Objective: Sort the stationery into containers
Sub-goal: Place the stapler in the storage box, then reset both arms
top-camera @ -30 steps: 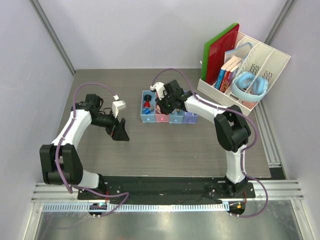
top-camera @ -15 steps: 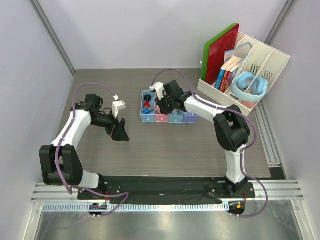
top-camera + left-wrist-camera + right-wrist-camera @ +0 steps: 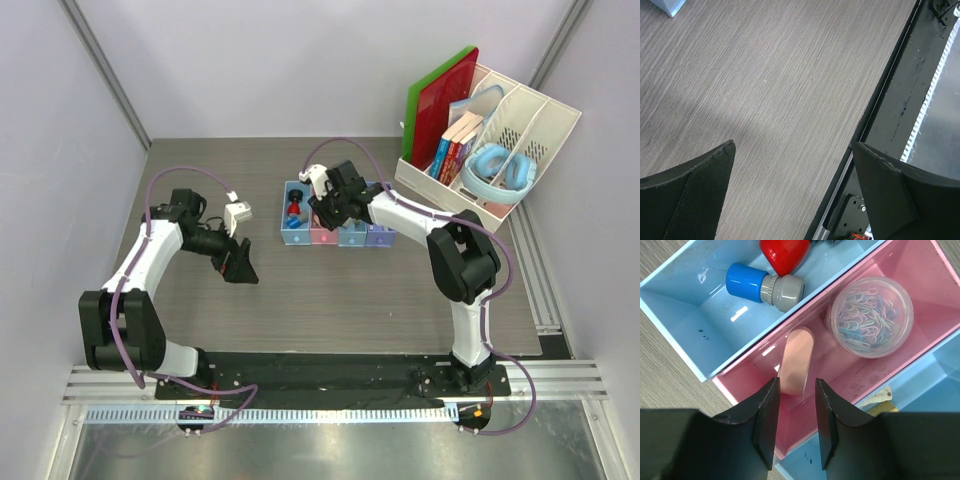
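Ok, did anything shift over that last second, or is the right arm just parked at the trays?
Barely anything. The right gripper stayed where it was over the pink tray, and its elbow stayed still with it. From above, nothing was visibly taken hold of or let go. The left gripper, the blue tray and the file rack stayed put.

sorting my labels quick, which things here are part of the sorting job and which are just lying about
Job: blue tray, pink tray, light-blue tray, lavender tray, blue cylinder, red piece, paper-clip tub, pink roll.
Lying about: file rack, books, headphones.
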Controlling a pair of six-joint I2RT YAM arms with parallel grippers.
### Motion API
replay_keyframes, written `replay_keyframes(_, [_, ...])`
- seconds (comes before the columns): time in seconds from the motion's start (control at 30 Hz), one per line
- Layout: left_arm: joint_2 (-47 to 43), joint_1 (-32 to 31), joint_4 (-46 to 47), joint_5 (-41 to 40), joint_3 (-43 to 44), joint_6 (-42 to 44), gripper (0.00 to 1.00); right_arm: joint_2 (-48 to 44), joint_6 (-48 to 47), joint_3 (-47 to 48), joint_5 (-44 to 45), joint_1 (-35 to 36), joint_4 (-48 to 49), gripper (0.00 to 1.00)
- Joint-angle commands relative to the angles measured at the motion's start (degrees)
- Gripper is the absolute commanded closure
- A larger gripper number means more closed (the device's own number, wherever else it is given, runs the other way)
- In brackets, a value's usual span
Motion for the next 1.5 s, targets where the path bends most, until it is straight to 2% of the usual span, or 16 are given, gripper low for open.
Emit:
replay_keyframes(0.0, [-1.2,0.4,-1.0,2.0,0.6,0.9,0.0,0.2,0.2,1.4,0.9,0.3,1.6,0.6])
replay_keyframes(0.2, [-1.0,0.4,-0.2,2.0,0.5,-0.1,0.0,-1.3,-0.5,3.0,2.1,0.3,0.6,0.61])
replay_keyframes(0.57, [-0.5,0.4,5.6,1.4,1.9,-5.7,0.0,-10.7,-1.0,8.1,7.5,0.3,-4.5,0.6])
replay_keyframes(0.63, [-1.5,2.0,7.8,1.0,1.8,-7.0,0.0,-12.2,-1.1,8.5,10.7,0.3,-5.1,0.53])
replay_keyframes(0.67, [-1.8,2.0,8.8,0.5,1.8,-8.9,0.0,-14.2,-1.1,8.6,11.7,0.3,-5.9,0.44])
replay_keyframes(0.7, [-2.4,2.1,9.6,-0.5,1.8,-9.9,0.0,-15.1,-1.0,8.7,13.0,0.3,-6.3,0.26])
replay_keyframes(0.8, [-3.6,2.7,14.7,-3.7,1.5,-14.7,0.0,-19.3,-1.0,8.9,18.0,0.3,-9.3,0.04])
replay_keyframes(0.83, [-3.8,3.0,16.5,-4.1,1.3,-15.5,0.0,-20.6,-1.1,8.1,20.0,0.2,-10.6,0.0])
replay_keyframes(1.03, [-6.4,6.9,27.5,-8.9,-0.9,-26.8,0.0,-35.7,-0.1,-2.4,19.1,-1.4,-14.3,0.0])
replay_keyframes(1.1, [-8.9,8.4,32.7,-13.8,-2.8,-31.3,0.0,-42.8,-0.2,-6.1,16.4,-2.4,-15.3,0.0])
replay_keyframes(1.2, [-12.2,9.1,39.7,-21.2,-6.7,-35.1,0.0,-51.0,-0.5,-13.2,18.4,-3.8,-14.7,0.0])
replay_keyframes(1.27, [-14.8,9.1,41.6,-25.6,-8.4,-35.3,0.0,-54.7,-0.4,-18.3,21.3,-4.7,-13.4,0.0])
replay_keyframes(1.3, [-15.5,9.1,41.5,-26.3,-8.5,-34.6,0.0,-56.5,-0.4,-20.2,24.3,-5.1,-11.3,0.0])
replay_keyframes(1.47, [-19.5,9.1,41.5,-27.5,-9.9,-34.0,0.0,-67.1,0.8,-32.1,28.3,-7.2,-4.4,0.0])
